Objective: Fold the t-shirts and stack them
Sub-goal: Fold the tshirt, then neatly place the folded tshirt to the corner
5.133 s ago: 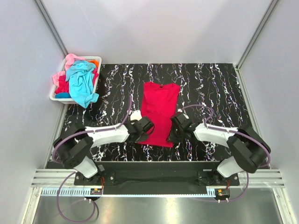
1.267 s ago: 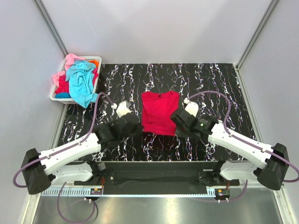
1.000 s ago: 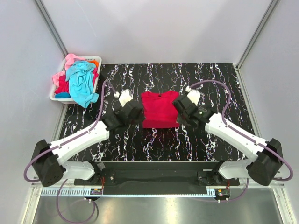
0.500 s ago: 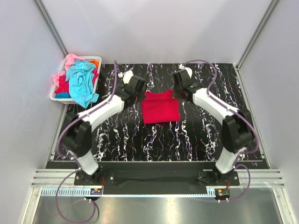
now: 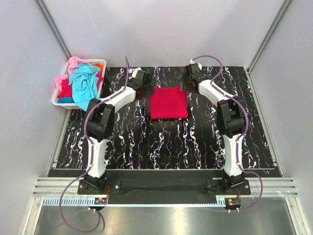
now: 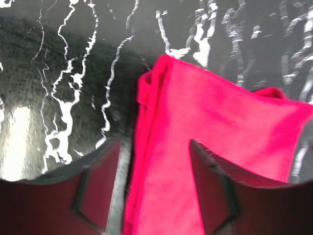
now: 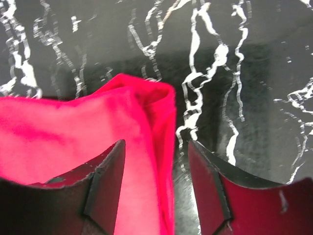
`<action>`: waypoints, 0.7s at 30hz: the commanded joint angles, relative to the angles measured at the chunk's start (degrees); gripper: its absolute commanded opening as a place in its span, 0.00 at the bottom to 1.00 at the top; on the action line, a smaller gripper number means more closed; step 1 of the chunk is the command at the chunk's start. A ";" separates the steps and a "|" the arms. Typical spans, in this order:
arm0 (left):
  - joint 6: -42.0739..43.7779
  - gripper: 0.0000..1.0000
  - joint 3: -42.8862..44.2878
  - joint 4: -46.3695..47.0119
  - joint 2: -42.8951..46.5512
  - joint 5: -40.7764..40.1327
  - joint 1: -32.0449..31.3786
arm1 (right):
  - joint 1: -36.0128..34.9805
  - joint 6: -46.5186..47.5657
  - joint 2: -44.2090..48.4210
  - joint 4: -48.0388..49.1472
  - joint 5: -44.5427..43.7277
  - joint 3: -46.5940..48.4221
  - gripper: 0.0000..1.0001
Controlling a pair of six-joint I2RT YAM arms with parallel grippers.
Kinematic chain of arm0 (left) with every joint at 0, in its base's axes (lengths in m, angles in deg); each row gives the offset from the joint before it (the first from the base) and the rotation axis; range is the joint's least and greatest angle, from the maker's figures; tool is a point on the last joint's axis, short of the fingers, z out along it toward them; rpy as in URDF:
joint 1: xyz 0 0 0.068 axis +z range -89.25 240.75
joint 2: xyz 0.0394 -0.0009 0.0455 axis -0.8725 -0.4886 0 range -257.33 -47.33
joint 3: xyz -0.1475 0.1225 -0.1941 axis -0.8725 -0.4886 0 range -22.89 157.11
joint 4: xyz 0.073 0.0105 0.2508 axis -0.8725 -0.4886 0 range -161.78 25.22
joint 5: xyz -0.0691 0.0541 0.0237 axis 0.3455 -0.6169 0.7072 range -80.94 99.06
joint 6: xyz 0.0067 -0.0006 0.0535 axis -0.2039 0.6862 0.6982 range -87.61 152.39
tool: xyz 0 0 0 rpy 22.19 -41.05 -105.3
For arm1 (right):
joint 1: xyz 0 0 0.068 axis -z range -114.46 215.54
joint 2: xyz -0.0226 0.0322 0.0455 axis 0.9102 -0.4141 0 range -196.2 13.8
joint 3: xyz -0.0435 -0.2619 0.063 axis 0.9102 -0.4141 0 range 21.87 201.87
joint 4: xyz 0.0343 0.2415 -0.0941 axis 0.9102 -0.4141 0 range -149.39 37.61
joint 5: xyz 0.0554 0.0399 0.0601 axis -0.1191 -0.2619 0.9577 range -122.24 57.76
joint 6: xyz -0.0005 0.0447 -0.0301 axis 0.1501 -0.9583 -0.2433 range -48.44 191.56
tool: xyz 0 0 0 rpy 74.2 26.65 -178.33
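A crimson-red t-shirt (image 5: 168, 104) lies folded into a small rectangle in the middle of the black marbled table (image 5: 161, 147). My left gripper (image 5: 146, 88) is at its far left corner and my right gripper (image 5: 188, 85) at its far right corner. In the left wrist view the left gripper (image 6: 154, 164) is open, its jaws either side of the folded edge of the red cloth (image 6: 195, 127). The right gripper (image 7: 156, 166) is open too and straddles the red cloth's (image 7: 73, 127) right edge. More t-shirts, turquoise (image 5: 85, 88), pink (image 5: 73, 63) and orange (image 5: 99, 65), are heaped in the basket.
A white plastic basket (image 5: 58, 102) stands at the table's far left corner, a turquoise shirt hanging over its front rim. Grey walls close the table in at the back and on both sides. Both arms stretch far out over the table.
Both grippers carried the shirt's near edge to the far edge, halving its length. They were shut on the cloth and now stand open, with the cloth lying on the table.
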 commanded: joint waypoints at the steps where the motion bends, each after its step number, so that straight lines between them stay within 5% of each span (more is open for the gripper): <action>1: 4.51 0.65 -0.20 7.87 0.62 2.64 0.84 | 0.98 0.50 0.12 0.99 -1.16 4.10 0.61; 6: 5.21 0.67 -10.31 17.88 7.20 0.35 1.72 | 1.25 -0.20 1.26 0.99 0.06 2.53 0.61; 10: 4.51 0.67 -12.61 16.51 9.94 2.98 1.72 | 1.25 -0.55 3.02 0.99 3.57 -1.77 0.62; 15: 2.58 0.67 -15.85 13.78 13.18 7.55 1.99 | 1.86 -1.43 6.00 1.95 11.67 -8.44 0.86; 21: 1.00 0.67 -23.67 14.22 20.65 10.10 3.21 | 6.17 -6.70 7.06 9.51 24.57 -14.60 0.85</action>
